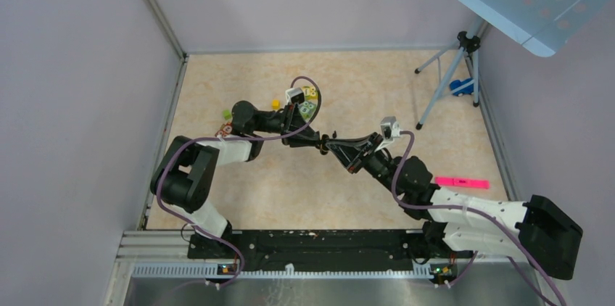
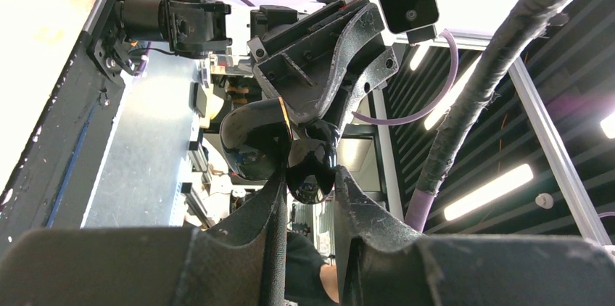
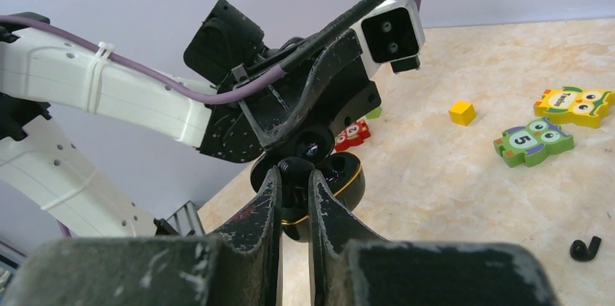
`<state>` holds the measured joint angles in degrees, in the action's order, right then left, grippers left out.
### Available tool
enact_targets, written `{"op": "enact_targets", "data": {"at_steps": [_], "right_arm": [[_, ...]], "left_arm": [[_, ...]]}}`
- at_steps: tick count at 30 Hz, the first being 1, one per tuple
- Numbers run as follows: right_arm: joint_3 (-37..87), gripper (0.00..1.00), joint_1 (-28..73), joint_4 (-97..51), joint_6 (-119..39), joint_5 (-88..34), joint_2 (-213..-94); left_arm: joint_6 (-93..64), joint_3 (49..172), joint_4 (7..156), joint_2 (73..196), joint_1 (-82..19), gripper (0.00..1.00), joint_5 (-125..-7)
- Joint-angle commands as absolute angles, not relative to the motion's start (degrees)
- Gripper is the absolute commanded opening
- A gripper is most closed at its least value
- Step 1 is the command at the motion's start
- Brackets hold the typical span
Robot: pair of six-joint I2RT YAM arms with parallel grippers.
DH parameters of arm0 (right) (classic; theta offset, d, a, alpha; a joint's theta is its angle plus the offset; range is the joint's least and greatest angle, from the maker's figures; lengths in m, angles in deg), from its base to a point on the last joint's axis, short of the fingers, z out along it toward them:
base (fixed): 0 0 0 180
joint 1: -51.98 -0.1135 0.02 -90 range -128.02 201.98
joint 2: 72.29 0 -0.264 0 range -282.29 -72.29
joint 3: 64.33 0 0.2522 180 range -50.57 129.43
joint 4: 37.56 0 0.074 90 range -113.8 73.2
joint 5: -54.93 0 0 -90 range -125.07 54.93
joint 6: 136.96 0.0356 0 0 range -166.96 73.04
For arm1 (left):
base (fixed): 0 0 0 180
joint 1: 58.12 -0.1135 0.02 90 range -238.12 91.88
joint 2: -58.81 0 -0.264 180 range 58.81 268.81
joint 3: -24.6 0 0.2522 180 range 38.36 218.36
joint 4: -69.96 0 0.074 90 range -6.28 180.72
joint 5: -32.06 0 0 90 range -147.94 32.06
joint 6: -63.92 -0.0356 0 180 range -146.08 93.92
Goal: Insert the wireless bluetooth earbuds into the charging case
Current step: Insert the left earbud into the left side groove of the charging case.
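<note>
Both arms meet above the middle of the table. My left gripper [image 2: 308, 178] is shut on the glossy black charging case [image 2: 312, 164], whose lid [image 2: 252, 139] hangs open to one side. In the right wrist view the open case [image 3: 342, 175] shows a gold rim and dark wells. My right gripper [image 3: 294, 175] is shut on a tiny black earbud [image 3: 294, 170], held right at the case's opening. A second earbud [image 3: 586, 248] lies on the table near its middle. From above, the left gripper [image 1: 319, 139] and the right gripper [image 1: 342, 149] are tip to tip.
A green owl piece [image 3: 533, 143], a yellow owl piece [image 3: 574, 103], a yellow cube [image 3: 462, 112] and a red piece [image 3: 351, 134] lie on the table beyond the case. A pink strip [image 1: 461, 183] lies at the right. A tripod [image 1: 450, 77] stands at the back right.
</note>
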<state>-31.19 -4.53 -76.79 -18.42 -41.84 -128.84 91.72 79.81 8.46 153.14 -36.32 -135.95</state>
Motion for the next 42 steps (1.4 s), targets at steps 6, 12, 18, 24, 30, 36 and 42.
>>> {"op": "enact_targets", "data": {"at_steps": [6,12,18,24,30,36,42], "right_arm": [[-32.0,0.0,-5.2,-75.9,-18.6,-41.2,-127.3],[-32.7,0.0,-5.2,-74.4,-18.4,-41.0,-126.4],[-33.5,0.0,-5.2,-74.2,-17.8,-41.1,-126.4],[-31.3,0.0,-5.2,-71.4,-18.5,-40.9,-127.4],[-27.1,0.23,-5.3,-66.4,-19.4,-39.8,-129.3],[-27.1,0.45,-5.3,-66.2,-18.8,-39.9,-128.7],[-26.0,0.61,-5.3,-64.0,-18.7,-40.7,-127.4]], "left_arm": [[92.4,80.4,4.4,152.4,-36.5,0.0,-134.8],[92.7,81.4,4.2,153.1,-36.6,0.0,-134.8],[93.1,81.5,4.1,153.3,-36.5,0.0,-134.7],[93.0,81.3,4.0,152.9,-36.5,0.0,-134.9],[93.0,80.2,3.5,153.1,-36.6,0.0,-135.0],[93.4,79.8,2.9,153.2,-36.6,0.0,-135.0],[93.3,78.9,2.4,153.6,-36.6,0.0,-134.6]]}}
